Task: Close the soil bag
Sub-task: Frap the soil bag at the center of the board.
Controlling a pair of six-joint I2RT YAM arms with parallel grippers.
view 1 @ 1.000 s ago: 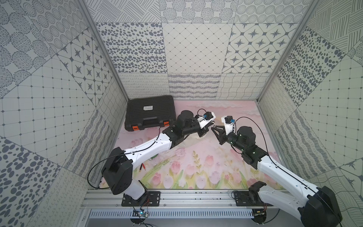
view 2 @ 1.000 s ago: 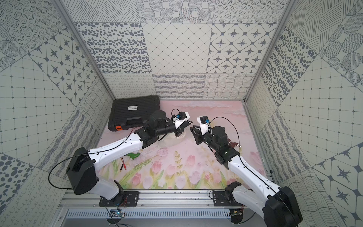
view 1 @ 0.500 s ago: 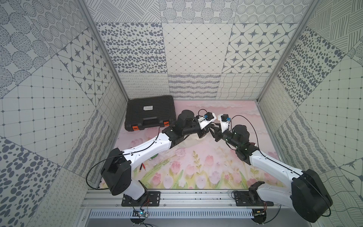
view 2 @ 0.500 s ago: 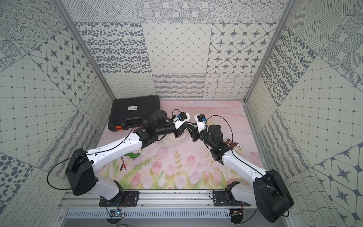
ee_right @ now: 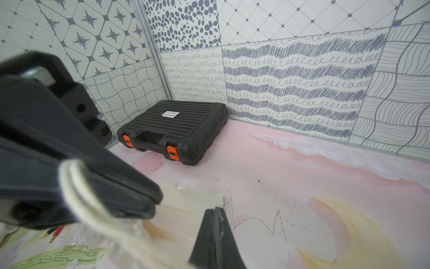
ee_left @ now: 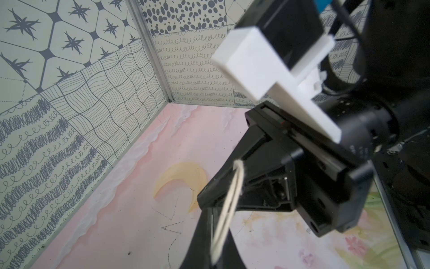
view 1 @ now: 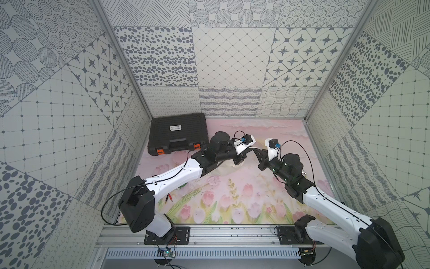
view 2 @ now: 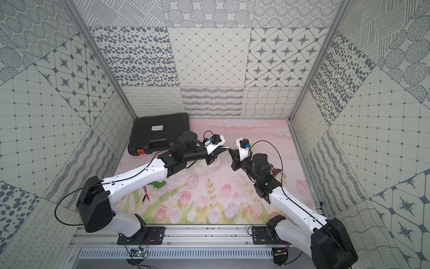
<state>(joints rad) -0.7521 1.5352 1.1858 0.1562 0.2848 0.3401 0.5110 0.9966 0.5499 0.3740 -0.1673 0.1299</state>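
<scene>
**Both tools pinch the cord just above the soil bag**

From where I stand, the soil bag (view 1: 225, 171) sits slumped on the table (view 1: 232, 200), toward the back and left of the middle. It is near the black case (view 1: 178, 132) and, as far as I can see, not touching it. It is a soft cream pouch, half covered by the left arm's wrist. The arm hides the bag's mouth, so I cannot tell how far it is drawn in.

The left tool (view 2: 221, 152) hangs just over the bag's right side. Its jaws are narrow, almost together, with the cream cord (view 2: 227, 148) caught in them. In the right wrist view the cord lies thick and doubled across that tool. The right tool (view 2: 230, 152) faces it tip to tip, near but apart, with its jaws pressed shut on the cord's other end. In both top views the cord shows as a thin straight line between the two tools, clear of the table. In the left wrist view the doubled strand reaches the right tool and ends there in a small loop.

The case lies shut in the back left corner, with its orange latches (ee_right: 172, 152) on its front edge. Nearer the front, under the left arm, one red and one black lead and a green thing (view 2: 158, 184) lie on the table.
</scene>
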